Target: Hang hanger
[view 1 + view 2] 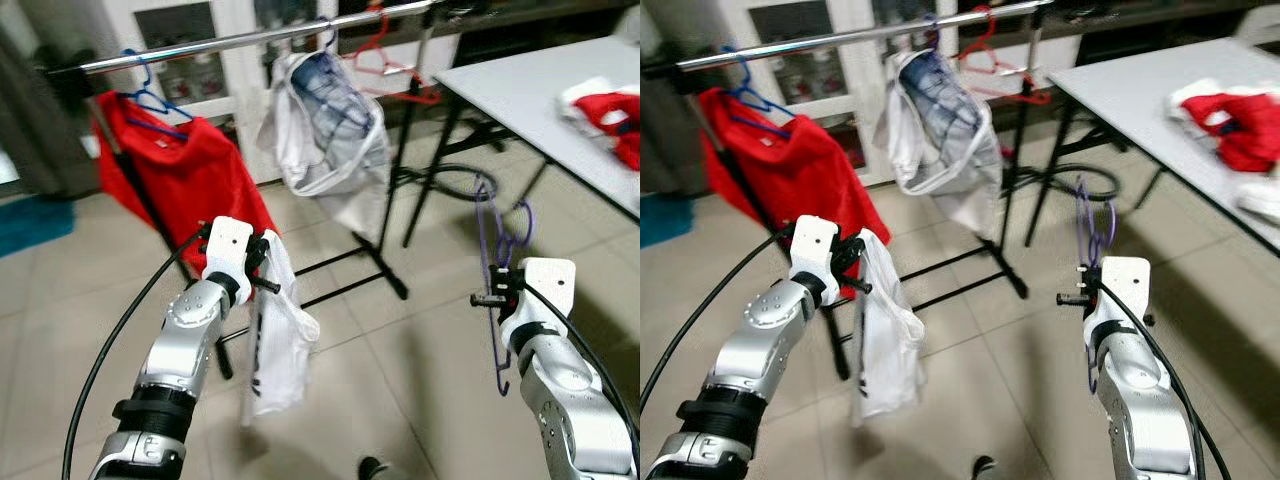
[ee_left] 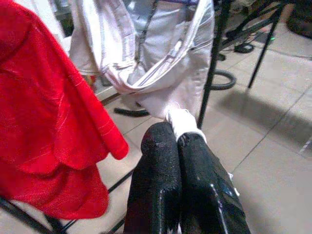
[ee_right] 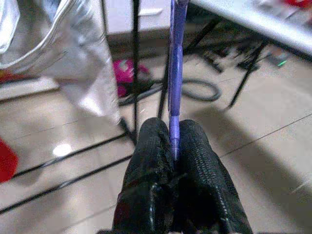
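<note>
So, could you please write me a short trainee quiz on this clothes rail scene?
1. What does the right gripper hold?
2. True or false: the left gripper is shut on a white garment.
3. Which hangs on the rail? A) red shirt B) green coat C) black bag

Key: 1. A purple hanger, pinched between its fingers. 2. True. 3. A.

Both silver arms reach forward, bent at the elbow. The left tool [image 2: 178, 146] pinches a white garment [image 1: 280, 340] between closed fingers; the right tool [image 3: 174, 146] clamps a purple hanger [image 1: 500, 250].
</note>
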Controlling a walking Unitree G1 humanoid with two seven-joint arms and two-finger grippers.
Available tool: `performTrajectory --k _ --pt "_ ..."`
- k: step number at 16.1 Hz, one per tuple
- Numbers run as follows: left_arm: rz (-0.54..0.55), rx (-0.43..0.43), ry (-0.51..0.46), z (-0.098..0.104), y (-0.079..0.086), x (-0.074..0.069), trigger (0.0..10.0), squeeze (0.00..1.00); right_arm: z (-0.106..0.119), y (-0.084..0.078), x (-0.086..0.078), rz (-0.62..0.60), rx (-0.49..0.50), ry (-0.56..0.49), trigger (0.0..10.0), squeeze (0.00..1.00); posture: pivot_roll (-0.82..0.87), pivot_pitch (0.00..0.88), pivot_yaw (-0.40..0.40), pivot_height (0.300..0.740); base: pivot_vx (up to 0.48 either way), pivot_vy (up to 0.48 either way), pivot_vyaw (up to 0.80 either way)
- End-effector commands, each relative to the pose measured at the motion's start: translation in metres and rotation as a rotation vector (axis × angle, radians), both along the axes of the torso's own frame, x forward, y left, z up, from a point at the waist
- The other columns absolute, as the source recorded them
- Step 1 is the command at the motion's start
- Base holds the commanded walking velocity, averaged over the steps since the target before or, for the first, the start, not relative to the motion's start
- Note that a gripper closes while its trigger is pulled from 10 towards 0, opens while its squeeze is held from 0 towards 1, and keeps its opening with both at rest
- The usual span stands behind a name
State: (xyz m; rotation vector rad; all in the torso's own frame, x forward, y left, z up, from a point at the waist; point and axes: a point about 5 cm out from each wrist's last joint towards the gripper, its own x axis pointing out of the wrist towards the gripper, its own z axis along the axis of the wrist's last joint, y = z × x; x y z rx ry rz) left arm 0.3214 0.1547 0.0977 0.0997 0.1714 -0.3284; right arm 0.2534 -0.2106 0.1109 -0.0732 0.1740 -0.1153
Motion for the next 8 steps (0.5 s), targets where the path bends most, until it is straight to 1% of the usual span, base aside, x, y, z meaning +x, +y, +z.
performTrajectory --k 1,3,6,8 --pt "-0.008 0.007 -0.026 0.0079 -0.0030 0.0046 10.0 0.00 0.0008 -0.0010 0.0010 -0.003 0.008 -0.015 10.0 0.00 -0.08 0.000 0.075 0.740 0.000 0.000 -0.80" --pt "-0.017 0.008 -0.026 0.0079 -0.0042 0.0045 10.0 0.00 0.0006 -0.0005 -0.0001 0.000 0.047 0.000 10.0 0.00 -0.08 0.000 0.077 0.740 0.000 0.000 -0.80" --pt "-0.024 -0.004 -0.030 0.0088 -0.0060 0.0049 10.0 0.00 0.0024 -0.0024 0.0010 -0.008 0.029 -0.009 10.0 0.00 -0.08 0.000 0.080 0.740 0.000 0.000 -0.80" --pt "-0.017 -0.015 -0.035 0.0093 -0.0054 0.0052 10.0 0.00 0.0047 0.0012 0.0028 -0.007 0.058 -0.034 10.0 0.00 -0.09 0.000 0.081 0.740 0.000 0.000 -0.80"
